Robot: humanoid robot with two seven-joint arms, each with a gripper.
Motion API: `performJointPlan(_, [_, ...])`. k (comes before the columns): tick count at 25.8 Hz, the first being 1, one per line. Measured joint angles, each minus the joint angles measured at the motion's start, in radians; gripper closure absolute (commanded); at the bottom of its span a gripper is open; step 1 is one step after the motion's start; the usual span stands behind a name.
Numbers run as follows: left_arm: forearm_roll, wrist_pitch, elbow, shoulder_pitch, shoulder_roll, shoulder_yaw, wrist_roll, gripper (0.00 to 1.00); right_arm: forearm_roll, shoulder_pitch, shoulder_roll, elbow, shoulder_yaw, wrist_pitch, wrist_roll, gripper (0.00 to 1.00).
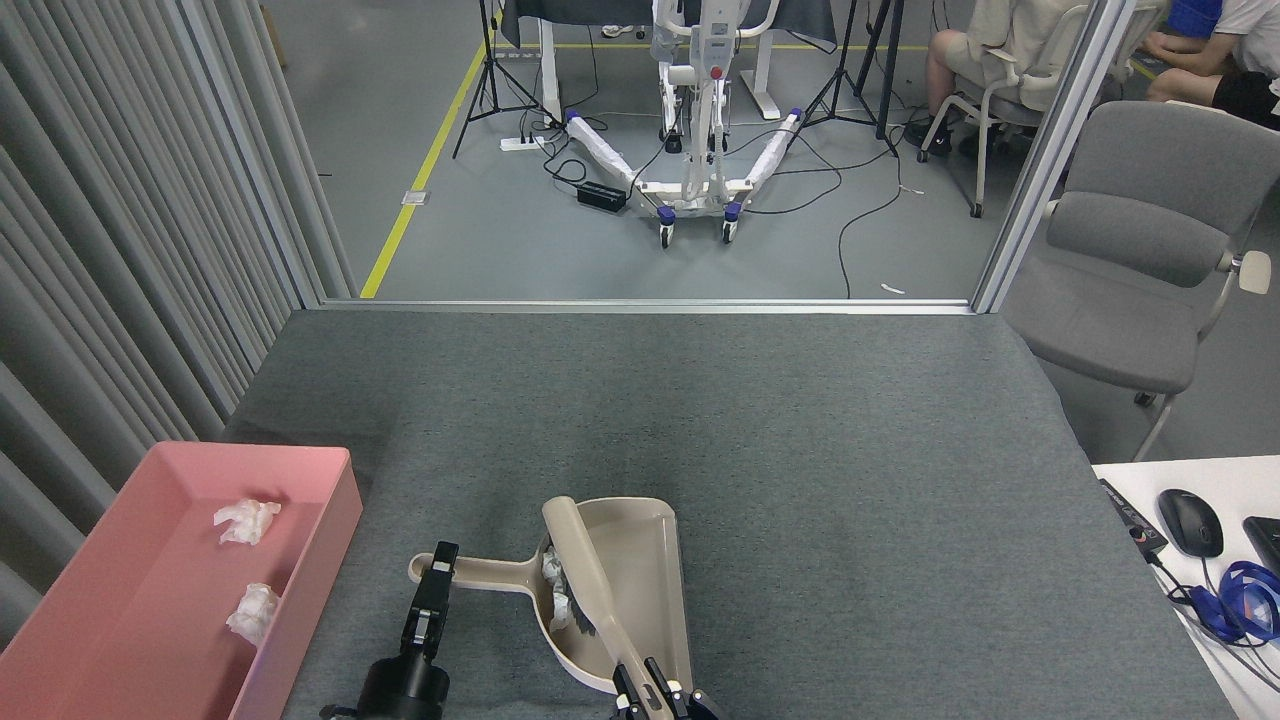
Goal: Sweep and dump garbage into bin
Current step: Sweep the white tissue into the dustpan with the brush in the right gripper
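Head view: garbage lies in dustpan, right of left pincer.

Your right gripper is cut off by the near edge, so its jaws around the brush handle cannot be read. The brush head covers most of the garbage in the dustpan; only a white sliver shows. Your left gripper is dark and end-on at the dustpan handle, its grip unclear. The bin runs off the left and near edges. The seated people far right are cropped.
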State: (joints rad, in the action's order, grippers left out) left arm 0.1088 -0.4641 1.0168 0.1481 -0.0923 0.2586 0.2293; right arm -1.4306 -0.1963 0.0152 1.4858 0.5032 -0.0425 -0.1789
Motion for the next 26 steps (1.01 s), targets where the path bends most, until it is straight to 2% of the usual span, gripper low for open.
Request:
performJointPlan(9, [-0.002,0.000,0.001,-0.002,-0.002,0.001,0.001,1.00,0.001,0.000,-0.007,0.016,0.017,-0.002,-0.006,1.00])
performJointPlan(26, [-0.008,0.010,0.004,-0.001,-0.005,-0.001,0.029,1.00,0.004,-0.036,0.010,0.139,-0.023,-0.017,-0.026,1.00])
